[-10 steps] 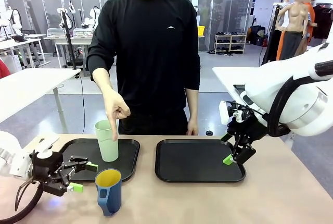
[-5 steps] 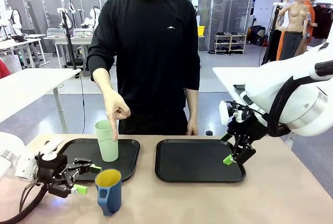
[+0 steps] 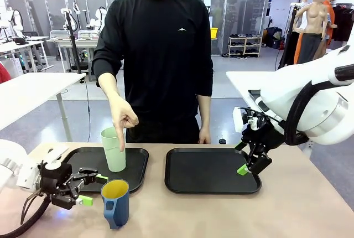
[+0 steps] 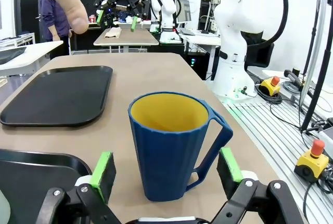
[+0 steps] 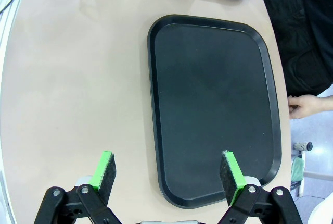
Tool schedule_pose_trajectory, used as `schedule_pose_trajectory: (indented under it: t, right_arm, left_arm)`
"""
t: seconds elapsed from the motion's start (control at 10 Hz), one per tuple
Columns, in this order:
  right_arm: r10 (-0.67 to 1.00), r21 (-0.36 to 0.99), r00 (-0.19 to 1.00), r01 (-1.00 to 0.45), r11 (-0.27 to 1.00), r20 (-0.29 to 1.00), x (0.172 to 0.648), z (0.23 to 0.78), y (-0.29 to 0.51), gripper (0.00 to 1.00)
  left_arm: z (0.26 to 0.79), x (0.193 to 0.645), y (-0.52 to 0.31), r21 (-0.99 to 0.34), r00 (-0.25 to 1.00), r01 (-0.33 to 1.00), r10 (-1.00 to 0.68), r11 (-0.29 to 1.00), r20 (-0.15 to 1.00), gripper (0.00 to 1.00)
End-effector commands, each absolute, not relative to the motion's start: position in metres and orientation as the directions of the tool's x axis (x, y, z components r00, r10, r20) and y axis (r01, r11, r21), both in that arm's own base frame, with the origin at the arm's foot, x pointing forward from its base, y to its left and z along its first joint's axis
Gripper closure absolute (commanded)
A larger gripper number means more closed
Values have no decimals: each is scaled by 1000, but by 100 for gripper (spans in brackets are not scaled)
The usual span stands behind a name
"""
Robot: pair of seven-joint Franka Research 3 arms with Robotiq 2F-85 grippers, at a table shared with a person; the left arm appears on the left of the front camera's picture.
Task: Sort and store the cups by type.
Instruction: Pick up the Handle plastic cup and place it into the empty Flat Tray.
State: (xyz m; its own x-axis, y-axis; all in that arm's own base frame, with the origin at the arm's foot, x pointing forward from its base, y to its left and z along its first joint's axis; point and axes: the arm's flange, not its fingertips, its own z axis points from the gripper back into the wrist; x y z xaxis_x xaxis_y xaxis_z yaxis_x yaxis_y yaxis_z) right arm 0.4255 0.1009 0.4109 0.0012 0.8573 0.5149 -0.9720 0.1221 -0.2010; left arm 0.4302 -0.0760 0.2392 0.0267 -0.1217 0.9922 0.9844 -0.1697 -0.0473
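Left gripper [image 3: 88, 189] released, fingers wide, just short of dark blue mug [image 3: 115, 202] at table's [image 3: 221, 216] near edge, no contact. Mint-green tumbler [image 3: 113, 149] upright on left tray [image 3: 138, 160], person's hand [image 3: 123, 120] pointing down at it. Right gripper [image 5: 169, 174] spread open above right tray's [image 3: 210, 171] right edge, holding nothing.

Two trays lie side by side on the table [image 3: 310, 205]: the left tray [image 3: 135, 163] and the right tray [image 3: 213, 171]. The tumbler [image 3: 114, 150] stands upright on the left tray. The mug [image 3: 115, 202] stands on the table in front of that tray, just ahead of the fingers of the left gripper [image 4: 166, 169]. The right gripper [image 5: 167, 169] hangs above the right tray's near right edge.
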Motion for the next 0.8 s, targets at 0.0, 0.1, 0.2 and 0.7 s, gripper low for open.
schedule_pose_trajectory:
  t: [0.0, 0.1, 0.2, 0.7]
  right_arm:
    - [863, -206, 5, -970, 127, 506, 425, 411, 101, 0]
    - [863, -206, 5, -970, 127, 506, 425, 411, 101, 0]
    - [863, -206, 5, -970, 127, 506, 425, 411, 101, 0]
    - [863, -206, 5, -970, 127, 506, 425, 411, 101, 0]
  left_arm:
    - [237, 444, -84, -64, 31, 980, -171, -191, 985, 0]
    - [236, 447, -86, -69, 32, 980, -188, -189, 982, 0]
    - [235, 450, -90, -69, 33, 982, -202, -178, 979, 0]
    - [229, 451, -98, -90, 37, 967, -219, -237, 975, 0]
